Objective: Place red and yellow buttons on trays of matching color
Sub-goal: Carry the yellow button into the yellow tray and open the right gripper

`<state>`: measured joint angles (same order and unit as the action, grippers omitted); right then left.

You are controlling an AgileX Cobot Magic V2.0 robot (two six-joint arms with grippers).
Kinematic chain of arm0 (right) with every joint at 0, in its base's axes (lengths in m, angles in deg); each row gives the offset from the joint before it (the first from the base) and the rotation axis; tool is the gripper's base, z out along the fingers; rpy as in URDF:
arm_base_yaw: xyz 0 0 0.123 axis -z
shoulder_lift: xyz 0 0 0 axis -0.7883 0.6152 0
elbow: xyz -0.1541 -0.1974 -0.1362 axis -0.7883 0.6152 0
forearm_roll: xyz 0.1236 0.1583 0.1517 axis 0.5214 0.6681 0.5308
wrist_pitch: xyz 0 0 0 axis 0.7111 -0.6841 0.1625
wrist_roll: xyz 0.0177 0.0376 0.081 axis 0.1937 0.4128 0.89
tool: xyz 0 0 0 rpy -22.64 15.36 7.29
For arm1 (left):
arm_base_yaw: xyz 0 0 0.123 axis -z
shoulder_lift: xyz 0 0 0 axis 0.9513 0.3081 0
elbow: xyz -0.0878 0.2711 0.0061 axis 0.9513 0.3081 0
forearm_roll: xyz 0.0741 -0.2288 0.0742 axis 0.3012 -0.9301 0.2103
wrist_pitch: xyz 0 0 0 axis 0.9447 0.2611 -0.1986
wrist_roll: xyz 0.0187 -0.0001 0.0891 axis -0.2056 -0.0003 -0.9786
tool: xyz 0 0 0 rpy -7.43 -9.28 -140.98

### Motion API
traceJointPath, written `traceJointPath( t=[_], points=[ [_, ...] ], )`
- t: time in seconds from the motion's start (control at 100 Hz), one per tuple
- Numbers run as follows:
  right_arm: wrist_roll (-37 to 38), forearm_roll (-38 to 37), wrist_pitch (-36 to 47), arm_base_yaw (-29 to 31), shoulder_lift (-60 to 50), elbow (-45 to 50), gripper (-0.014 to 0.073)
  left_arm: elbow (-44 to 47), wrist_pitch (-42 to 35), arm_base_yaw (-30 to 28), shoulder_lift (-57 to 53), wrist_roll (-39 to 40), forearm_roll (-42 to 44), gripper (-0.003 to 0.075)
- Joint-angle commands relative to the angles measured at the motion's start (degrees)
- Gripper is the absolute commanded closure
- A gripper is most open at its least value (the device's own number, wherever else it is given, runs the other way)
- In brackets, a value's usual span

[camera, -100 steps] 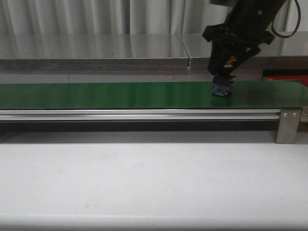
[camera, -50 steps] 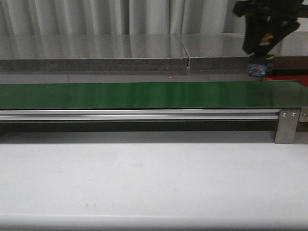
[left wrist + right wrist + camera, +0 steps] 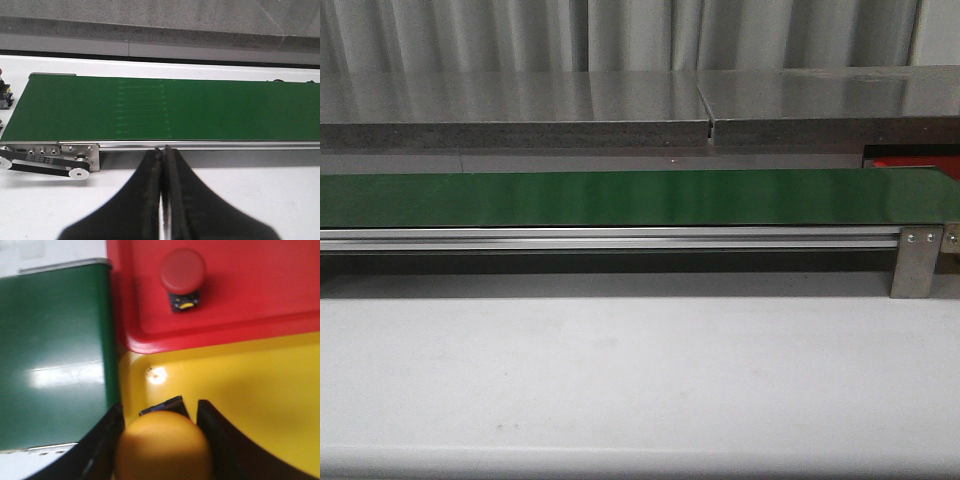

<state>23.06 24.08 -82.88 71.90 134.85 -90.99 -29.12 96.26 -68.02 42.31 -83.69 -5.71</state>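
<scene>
The right gripper (image 3: 160, 440) has its two dark fingers clamped around a yellow button (image 3: 162, 447), which fills the bottom centre of the right wrist frame. Right behind it is the yellow tray (image 3: 250, 385), taking up the lower right and middle of that shot, so the button is hanging over the matching colour already. Can't tell from this how high above the tray floor it is, though.

Further up in the same frame there's the red tray (image 3: 260, 285), touching or nearly touching the yellow one along their shared edge. A red button (image 3: 182, 269) is sitting in it near the top centre, with a small dark base poking out under it. The green belt (image 3: 55, 350) runs down the left side of the frame, just beside both trays.

The left gripper (image 3: 162, 185) is pressed closed with nothing in it, parked at the bottom centre of the left wrist shot, with the belt stretching across the middle behind it. In the front view neither arm shows, just a bare belt and a sliver of red tray at the right edge.

So this looks like the drop-off step for the yellow one. Next move would probably be to lower a bit, open the fingers and let it settle flat.

Count: at least three buttons (one red, one yellow, more at the left edge of the left wrist shot), two trays (one red, one yellow), one belt.
</scene>
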Motion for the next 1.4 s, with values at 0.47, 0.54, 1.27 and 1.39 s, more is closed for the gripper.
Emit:
traceJointPath(
  t=[0.47, 0.54, 1.27, 1.39],
  points=[
    [-0.1, 2.8, 17.9, 1.6, 3.7, 10.7, 0.0368, -1.6, -4.2, 0.5, 0.0, 0.1, -1.2, 0.0739],
    [-0.1, 2.7, 17.9, 1.7, 4.0, 10.7, 0.0365, -1.6, -4.2, 0.5, 0.0, 0.1, -1.2, 0.0739],
    [-1.4, 3.0, 19.4, -3.4, -14.5, 10.5, -0.001, -1.6, -4.2, 0.5, 0.0, 0.1, -1.2, 0.0739],
    [-2.5, 2.9, 19.6, -6.9, -21.5, 12.8, -0.001, -1.6, -4.2, 0.5, 0.0, 0.1, -1.2, 0.0739]
  ],
)
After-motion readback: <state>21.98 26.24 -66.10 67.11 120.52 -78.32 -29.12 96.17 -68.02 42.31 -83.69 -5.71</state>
